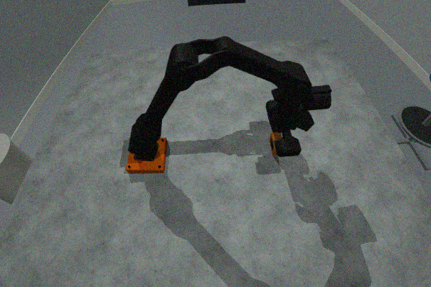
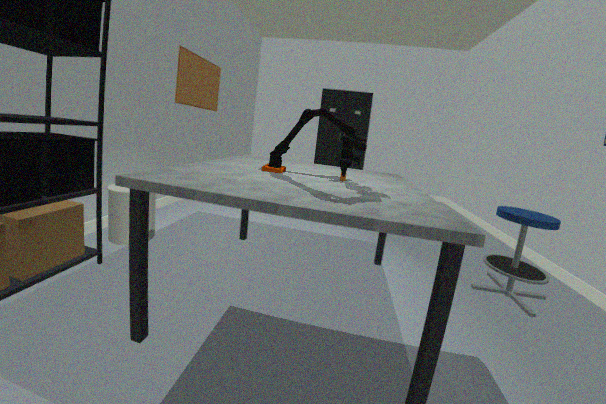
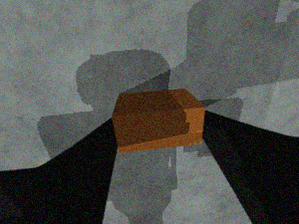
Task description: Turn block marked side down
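Observation:
The orange block is at the table top, out in front of the arm. In the wrist view it lies crosswise between the fingers, with a fingertip at each end. A dark patch shows on its side towards the arm base in the top view. No mark can be made out in the wrist view, and its underside is hidden. My gripper points down and is shut on the block. Whether the block touches the table cannot be told.
The arm's orange base plate stands on the table, left of the block. Shadows of the arm fall around the block. A stool and a shelf rack stand off the table.

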Motion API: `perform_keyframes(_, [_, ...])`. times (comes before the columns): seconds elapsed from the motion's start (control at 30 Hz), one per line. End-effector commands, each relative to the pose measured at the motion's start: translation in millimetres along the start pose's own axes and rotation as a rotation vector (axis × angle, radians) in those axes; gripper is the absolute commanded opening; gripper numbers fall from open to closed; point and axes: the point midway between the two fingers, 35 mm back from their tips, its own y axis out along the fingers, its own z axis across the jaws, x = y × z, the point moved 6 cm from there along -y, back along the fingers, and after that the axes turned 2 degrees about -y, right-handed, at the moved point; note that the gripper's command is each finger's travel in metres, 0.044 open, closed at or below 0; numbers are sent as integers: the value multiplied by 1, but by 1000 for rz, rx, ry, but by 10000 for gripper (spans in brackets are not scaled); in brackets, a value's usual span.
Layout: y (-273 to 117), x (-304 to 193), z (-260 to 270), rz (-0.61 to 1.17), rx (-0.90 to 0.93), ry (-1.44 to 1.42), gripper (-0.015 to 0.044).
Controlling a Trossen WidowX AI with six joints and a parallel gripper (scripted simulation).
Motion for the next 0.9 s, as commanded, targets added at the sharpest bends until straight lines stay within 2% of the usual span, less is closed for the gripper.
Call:
perform_keyframes(0.0, [-18, 1, 0, -6, 4, -4, 11])
perform_keyframes(0.27, [-27, 0, 0, -15, 4, -4, 0])
perform_keyframes(0.87, [-15, -9, 1, -256, -3, -5, 0])
